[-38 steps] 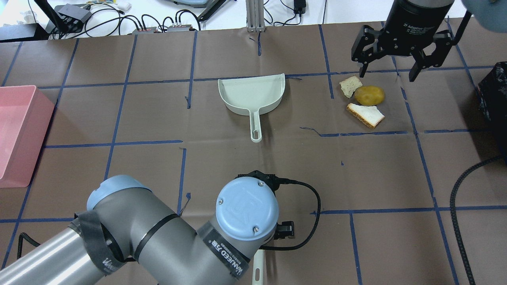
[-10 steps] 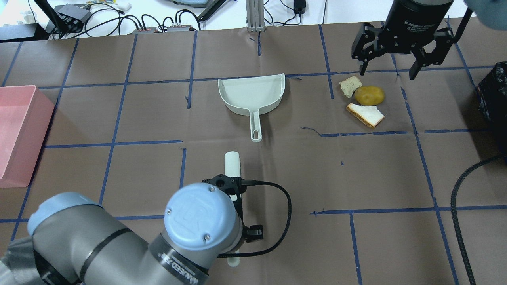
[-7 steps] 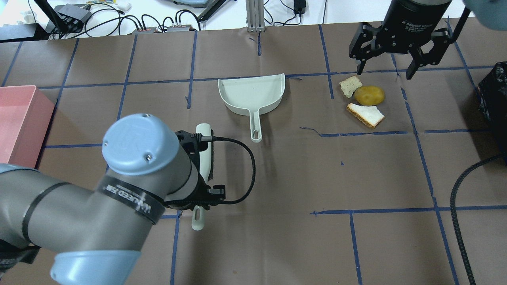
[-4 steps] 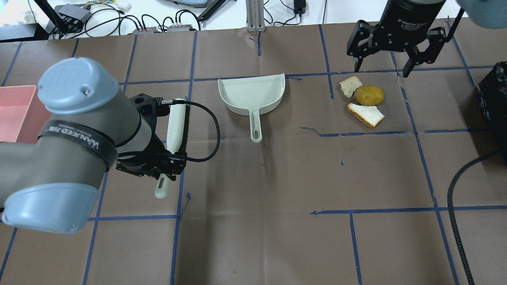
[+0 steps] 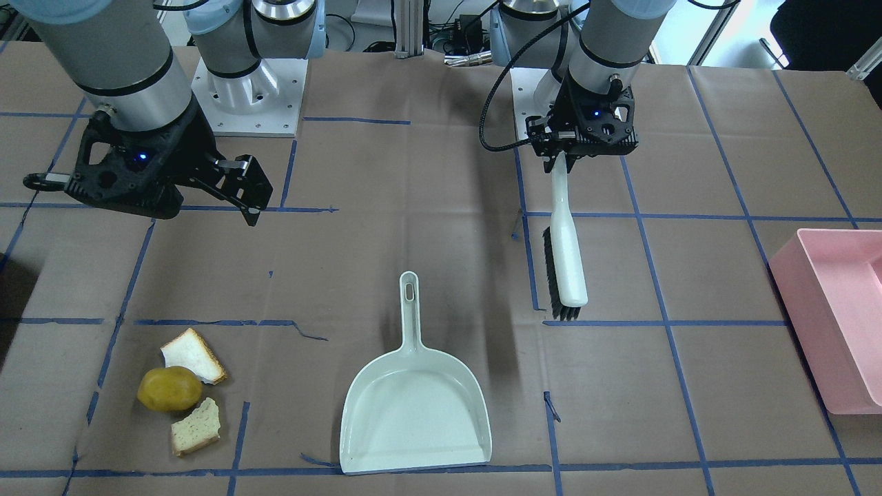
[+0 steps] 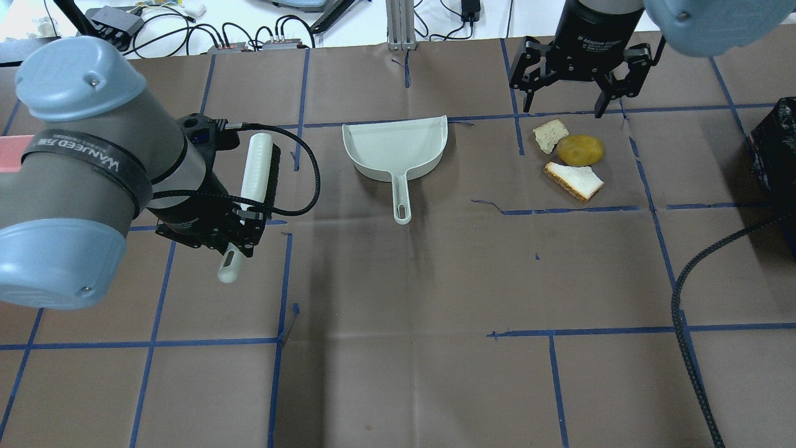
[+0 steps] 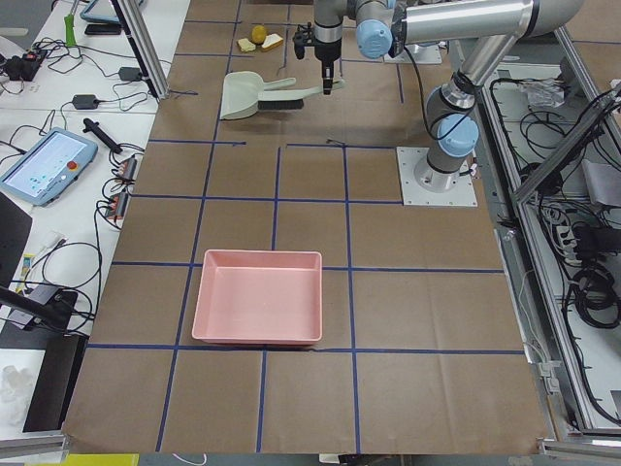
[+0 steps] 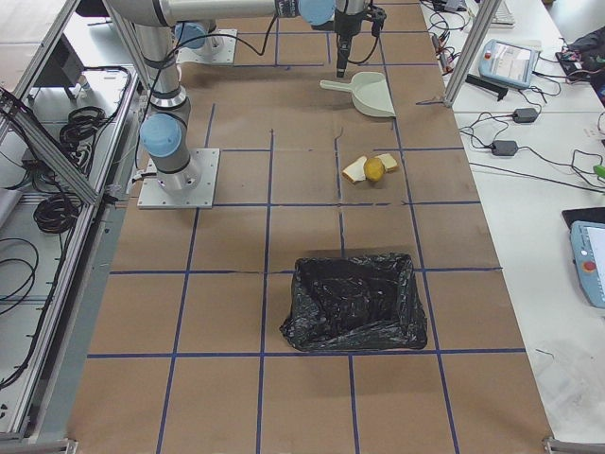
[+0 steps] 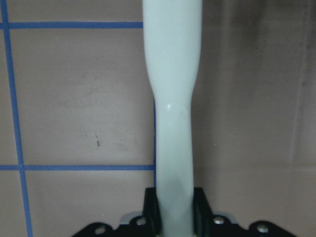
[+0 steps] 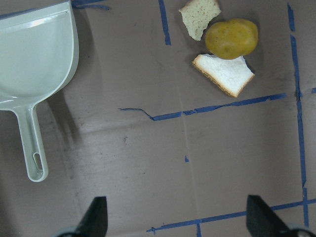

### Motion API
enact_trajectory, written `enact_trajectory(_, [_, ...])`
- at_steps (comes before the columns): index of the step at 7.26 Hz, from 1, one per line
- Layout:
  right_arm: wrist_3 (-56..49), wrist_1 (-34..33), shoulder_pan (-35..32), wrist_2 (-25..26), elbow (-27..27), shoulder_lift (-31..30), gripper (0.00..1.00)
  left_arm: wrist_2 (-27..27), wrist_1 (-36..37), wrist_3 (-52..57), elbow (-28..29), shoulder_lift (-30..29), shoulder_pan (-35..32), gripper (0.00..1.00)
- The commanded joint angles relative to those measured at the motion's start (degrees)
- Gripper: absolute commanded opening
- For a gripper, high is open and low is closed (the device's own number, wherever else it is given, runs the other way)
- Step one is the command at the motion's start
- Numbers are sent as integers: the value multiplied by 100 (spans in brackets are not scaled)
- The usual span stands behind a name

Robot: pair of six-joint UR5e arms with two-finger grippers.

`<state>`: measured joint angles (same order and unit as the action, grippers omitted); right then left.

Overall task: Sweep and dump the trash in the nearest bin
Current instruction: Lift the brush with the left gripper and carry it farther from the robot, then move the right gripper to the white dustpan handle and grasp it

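The trash lies together at the far right: two white bread pieces (image 6: 550, 135) (image 6: 575, 180) and a round yellow-brown fruit (image 6: 579, 150). It also shows in the right wrist view: the bread (image 10: 224, 74) and the fruit (image 10: 232, 37). My right gripper (image 6: 564, 112) hangs open and empty on my side of the trash, above the table. My left gripper (image 6: 233, 230) is shut on the handle of a white brush with black bristles (image 6: 255, 174), held left of the pale green dustpan (image 6: 395, 149). The left wrist view shows the handle (image 9: 172, 98) clamped between the fingers.
A pink bin (image 5: 837, 317) stands at the table's left end. A black-bagged bin (image 8: 354, 303) stands at the right end, nearer the trash. The dustpan lies flat, its handle pointing at the robot. A black cable (image 6: 690, 298) hangs at the right.
My left gripper has carried the brush from the near middle of the table to the left and farther out, beside the dustpan. My right gripper, still open, has shifted left and away.
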<state>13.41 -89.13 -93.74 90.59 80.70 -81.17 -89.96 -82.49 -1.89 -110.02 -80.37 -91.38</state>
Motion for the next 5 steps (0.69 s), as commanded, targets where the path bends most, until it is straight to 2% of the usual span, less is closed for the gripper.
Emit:
enact_trajectory(1, [39, -113, -249, -6, 7, 118, 100, -21, 5, -4, -1, -93, 6, 11])
enact_trajectory(3, [48, -314, -731, 12, -62, 451, 100, -39, 5, -4, -89, -93, 6, 12])
enact_trajectory(5, [56, -333, -1101, 38, -483, 899, 100, -39, 5, -13, -72, -93, 6, 12])
